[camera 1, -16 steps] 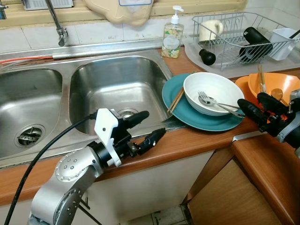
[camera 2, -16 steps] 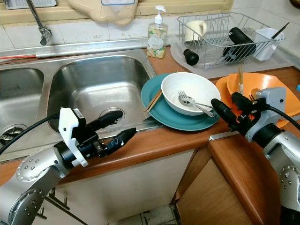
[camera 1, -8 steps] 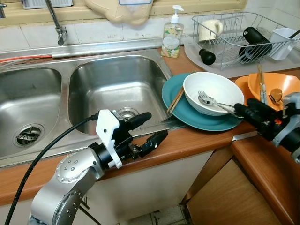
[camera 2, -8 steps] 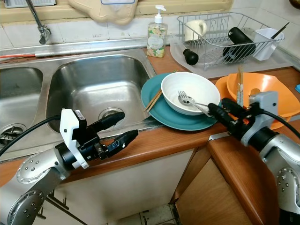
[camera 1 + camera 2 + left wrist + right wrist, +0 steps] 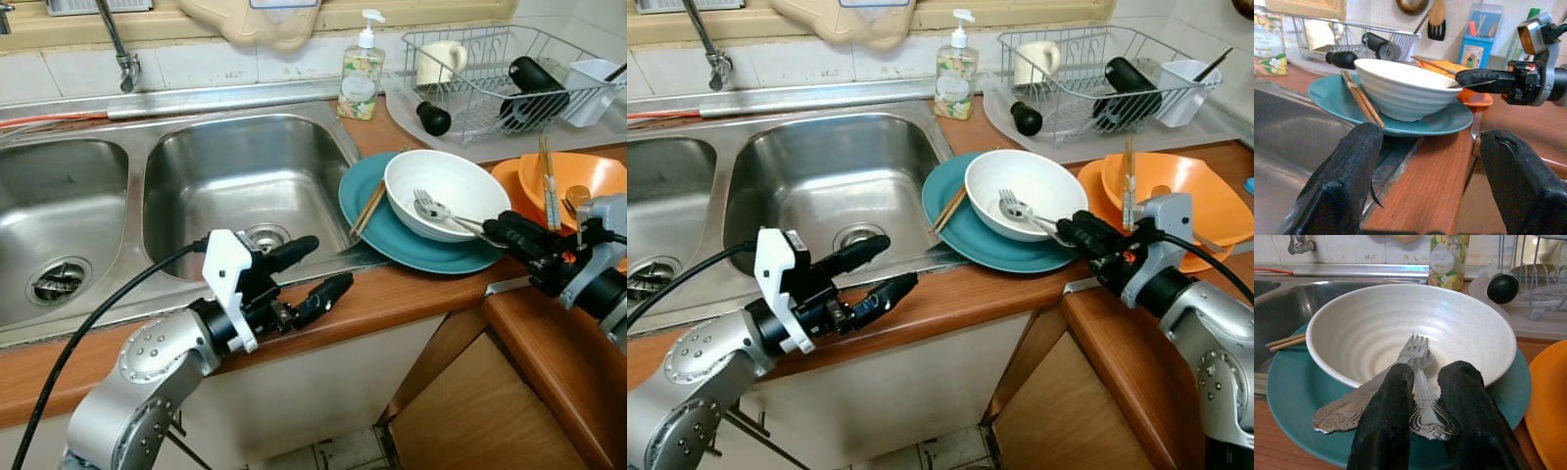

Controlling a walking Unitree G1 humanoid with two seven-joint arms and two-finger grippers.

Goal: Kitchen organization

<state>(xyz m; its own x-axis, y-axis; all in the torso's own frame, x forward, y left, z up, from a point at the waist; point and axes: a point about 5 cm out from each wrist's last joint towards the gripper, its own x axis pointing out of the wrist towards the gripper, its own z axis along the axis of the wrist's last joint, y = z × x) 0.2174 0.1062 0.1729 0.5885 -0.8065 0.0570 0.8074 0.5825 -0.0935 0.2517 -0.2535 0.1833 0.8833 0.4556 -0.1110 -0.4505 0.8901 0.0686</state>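
Right wrist view, fork (image 5: 1413, 363) between right gripper (image 5: 1424, 382) fingers

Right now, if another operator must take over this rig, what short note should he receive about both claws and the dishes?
Right claw: at the rim of the white ribbed bowl, its two fingers straddling only one of the silver fork and spoon handles; not yet closed on it.
Left claw: open and empty, above the wooden counter edge in front of the steel sink.
Things: the bowl sits on the teal plate, wooden chopsticks lie on the plate's sink side, and the orange bowl is beside it.
Done: nothing is moved yet.
Left: grasp the cutlery, then clear the bowl, plate and chopsticks.
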